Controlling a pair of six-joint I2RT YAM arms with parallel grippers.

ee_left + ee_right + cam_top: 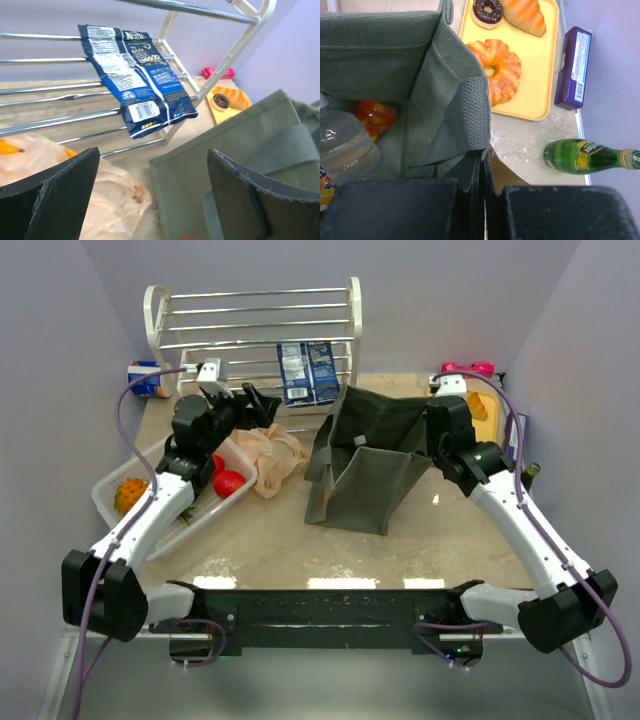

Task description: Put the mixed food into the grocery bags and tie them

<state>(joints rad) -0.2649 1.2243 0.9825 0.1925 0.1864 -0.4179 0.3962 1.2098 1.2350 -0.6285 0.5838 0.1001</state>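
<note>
Left gripper [152,160] hangs with its jaws spread wide, nothing in them. It's above the thin translucent peach plastic bag [272,455], which lies crumpled between the white slatted plastic tray [110,502] and the dark olive-green boxy fabric tote [365,475]. Right gripper [482,187] is clamped down on the tote's rim fabric. Inside the tote there's a clear plastic bottle [342,140] and something orange-red [372,117], can't tell what. A blue snack packet [135,80] leans on the chrome wire rack [235,50]. A red fruit [229,483] and an orange fruit [130,493] sit in the tray.

Clear bottle [342,145] in tote [385,55] is cut off.
</note>
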